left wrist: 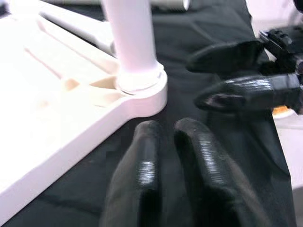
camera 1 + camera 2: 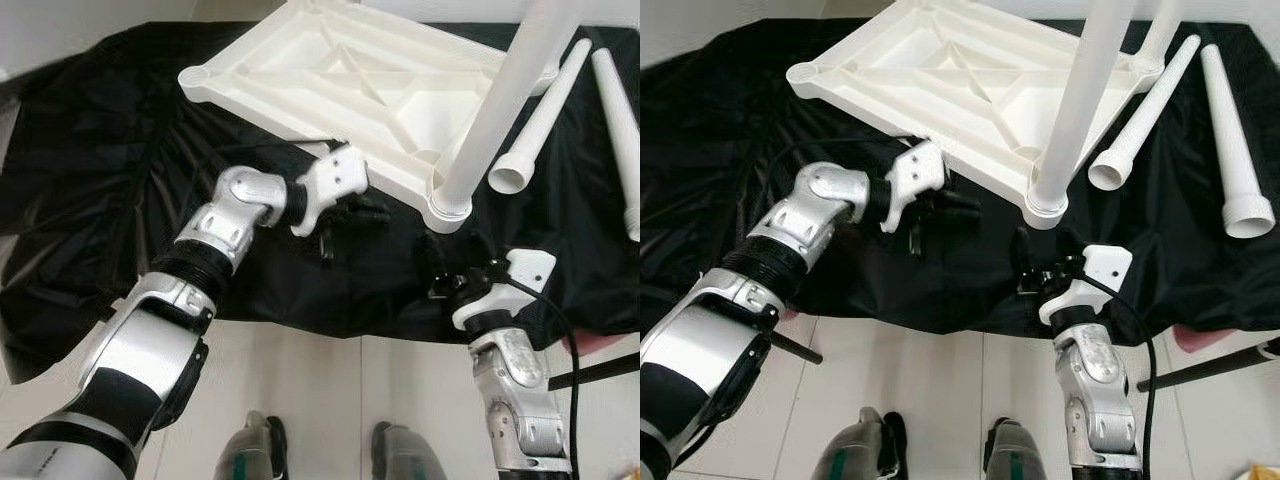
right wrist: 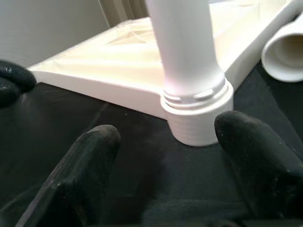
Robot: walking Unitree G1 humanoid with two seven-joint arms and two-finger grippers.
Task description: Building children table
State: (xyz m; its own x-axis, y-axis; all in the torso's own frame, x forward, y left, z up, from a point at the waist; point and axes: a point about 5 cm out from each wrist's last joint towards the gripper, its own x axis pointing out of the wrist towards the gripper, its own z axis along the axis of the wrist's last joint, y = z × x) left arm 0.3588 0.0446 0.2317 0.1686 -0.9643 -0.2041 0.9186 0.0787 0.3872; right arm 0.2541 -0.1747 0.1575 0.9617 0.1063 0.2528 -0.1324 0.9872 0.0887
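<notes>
Tabletop (image 2: 330, 80) on cloth (image 2: 110, 170); loose legs (image 2: 545, 110) right (alongside)

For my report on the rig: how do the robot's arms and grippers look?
Both arms have silver shells with black ribbed joints. Each wrist carries a white plastic bracket. The left gripper and right gripper each have two long black rounded fingers. A black cable runs along the right forearm.

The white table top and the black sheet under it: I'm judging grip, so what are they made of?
White upturned table top: apparently moulded plastic, smooth, slightly glossy, with cast ribs. Black sheet: thin cloth or film, faintly shiny, creased into folds.
</notes>
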